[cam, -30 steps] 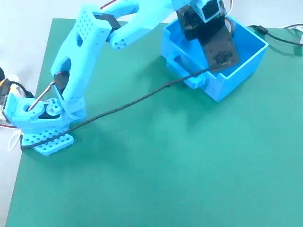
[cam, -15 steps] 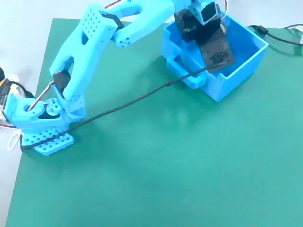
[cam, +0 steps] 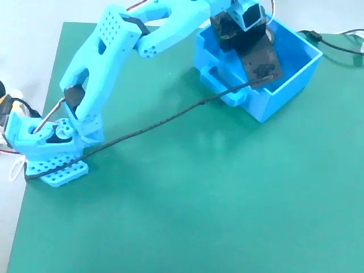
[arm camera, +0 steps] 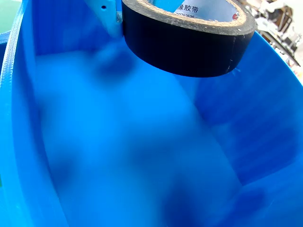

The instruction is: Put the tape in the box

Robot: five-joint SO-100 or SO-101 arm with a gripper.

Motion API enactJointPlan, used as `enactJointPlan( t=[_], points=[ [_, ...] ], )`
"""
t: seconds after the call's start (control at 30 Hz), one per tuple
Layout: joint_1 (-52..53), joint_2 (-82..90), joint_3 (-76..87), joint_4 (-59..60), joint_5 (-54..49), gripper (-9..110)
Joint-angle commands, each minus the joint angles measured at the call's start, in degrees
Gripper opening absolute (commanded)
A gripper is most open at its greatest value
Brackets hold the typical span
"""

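Green mat [cam: 199, 187]; arm [cam: 108, 51] over box [cam: 296, 74]

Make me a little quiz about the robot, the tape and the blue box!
1. True or false: the tape lies on the green mat.
2. The gripper is over which thing? A) the box B) the arm's base C) the bare mat
3. Fill in: in the wrist view the tape's outside is ____.

Key
1. False; it hangs above the box floor.
2. A
3. black
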Motion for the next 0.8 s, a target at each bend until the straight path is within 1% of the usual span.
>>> enactJointPlan(
  t=[0.0, 0.13, 0.3, 0.43, 0.77],
  points=[
    [-0.5, 1.4, -7.1, -0.4, 0.3, 2],
    [-0.5, 1.5, -7.1, -0.3, 0.3, 11],
    [-0.5, 1.6, -7.1, -0.3, 0.3, 17],
    [-0.5, 1.6, -7.1, -0.1, 0.4, 25],
    [0.1, 1.6, -7.1, 0.3, 0.5, 30]
  ],
)
